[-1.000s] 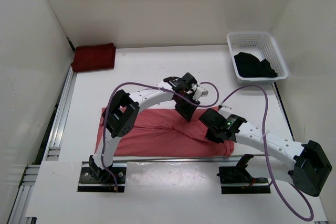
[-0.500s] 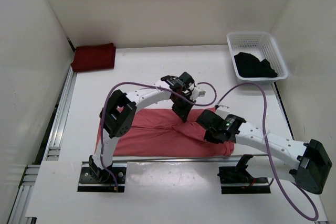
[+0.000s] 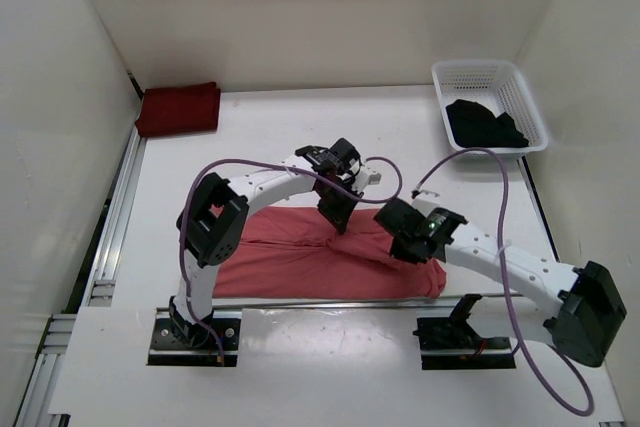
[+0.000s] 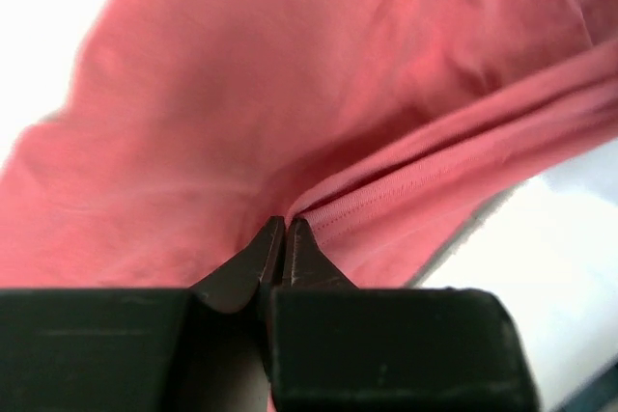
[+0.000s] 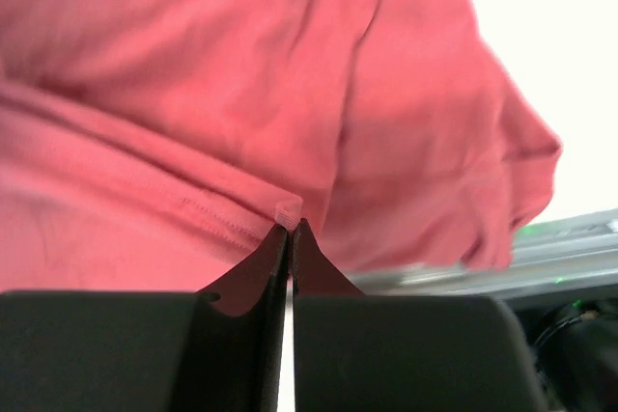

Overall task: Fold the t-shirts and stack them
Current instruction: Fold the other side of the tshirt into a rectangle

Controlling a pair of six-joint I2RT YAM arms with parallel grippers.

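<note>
A salmon pink t-shirt [image 3: 290, 262] lies spread near the table's front edge. My left gripper [image 3: 337, 219] is shut on a hemmed edge of it [image 4: 367, 205] near its top middle. Just to the right, my right gripper [image 3: 408, 247] is shut on another hemmed edge, which pokes out between the fingertips [image 5: 288, 213]. A folded dark maroon t-shirt [image 3: 178, 109] rests at the back left corner. The black t-shirt [image 3: 484, 127] lies crumpled in the basket.
A white mesh basket [image 3: 490, 75] stands at the back right. White walls enclose the table on three sides. A metal rail [image 3: 110, 237] runs along the left edge. Purple cables [image 3: 500, 197] loop over both arms.
The left gripper has closed on the pink shirt's edge. It has shifted a little left, while the right gripper has stayed about where it was.
</note>
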